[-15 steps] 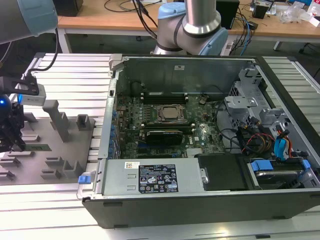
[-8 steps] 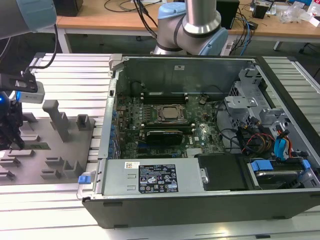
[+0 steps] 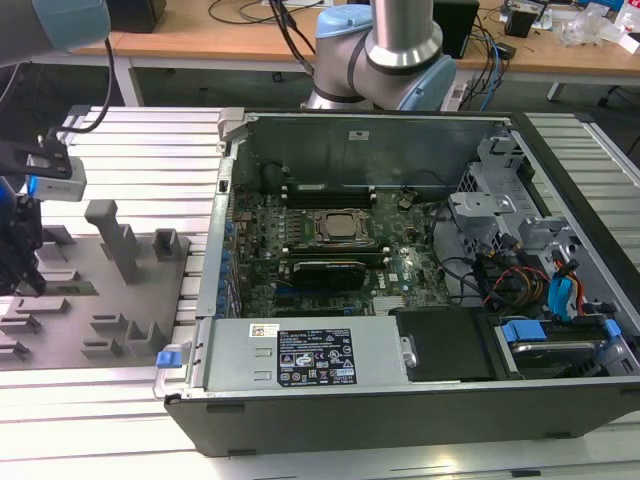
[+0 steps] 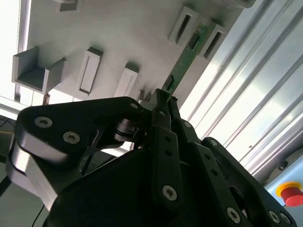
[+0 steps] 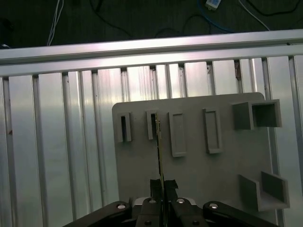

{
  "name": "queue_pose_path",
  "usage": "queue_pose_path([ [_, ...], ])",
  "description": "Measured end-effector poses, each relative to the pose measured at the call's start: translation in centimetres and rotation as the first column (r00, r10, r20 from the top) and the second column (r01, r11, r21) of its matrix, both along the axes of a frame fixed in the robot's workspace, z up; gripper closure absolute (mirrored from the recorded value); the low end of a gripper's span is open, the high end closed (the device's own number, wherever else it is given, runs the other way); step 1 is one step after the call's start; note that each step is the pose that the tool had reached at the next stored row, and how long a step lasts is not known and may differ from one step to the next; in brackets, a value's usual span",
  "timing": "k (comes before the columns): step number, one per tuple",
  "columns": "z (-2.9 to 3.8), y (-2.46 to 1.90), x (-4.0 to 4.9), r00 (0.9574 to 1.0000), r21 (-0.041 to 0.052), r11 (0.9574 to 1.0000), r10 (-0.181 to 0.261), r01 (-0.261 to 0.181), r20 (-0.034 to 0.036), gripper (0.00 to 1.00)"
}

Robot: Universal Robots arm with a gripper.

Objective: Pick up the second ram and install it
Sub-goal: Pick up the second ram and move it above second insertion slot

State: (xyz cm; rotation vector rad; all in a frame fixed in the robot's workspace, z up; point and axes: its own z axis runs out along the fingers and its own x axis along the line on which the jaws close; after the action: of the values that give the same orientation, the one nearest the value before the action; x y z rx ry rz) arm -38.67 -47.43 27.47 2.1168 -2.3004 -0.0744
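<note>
The second ram (image 4: 185, 56) is a thin green stick with dark chips. My gripper (image 4: 163, 96) is shut on its near end. In the first wrist view the second ram (image 5: 159, 151) shows edge-on, running from my gripper (image 5: 162, 183) to a narrow slot holder (image 5: 151, 125) on the grey fixture plate (image 5: 199, 175). Whether its far end still sits in a holder I cannot tell. In the exterior view my gripper (image 3: 22, 262) hangs over the fixture plate (image 3: 110, 310) at the far left, well away from the open computer case (image 3: 225, 300).
Inside the case lie the motherboard with a silver processor (image 3: 340, 226) and black memory slots (image 3: 328, 188) above and below it. Cables and drive bays (image 3: 545, 290) fill its right side. Upright grey holders (image 3: 115, 235) stand on the fixture plate. Ribbed aluminium table (image 3: 130, 410) surrounds everything.
</note>
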Motion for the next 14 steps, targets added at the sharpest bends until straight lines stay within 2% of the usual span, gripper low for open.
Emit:
queue_pose_path([
  [14,2.00,0.00,0.00,1.0000,0.0000,1.0000,0.000,0.000,0.0000,0.86],
])
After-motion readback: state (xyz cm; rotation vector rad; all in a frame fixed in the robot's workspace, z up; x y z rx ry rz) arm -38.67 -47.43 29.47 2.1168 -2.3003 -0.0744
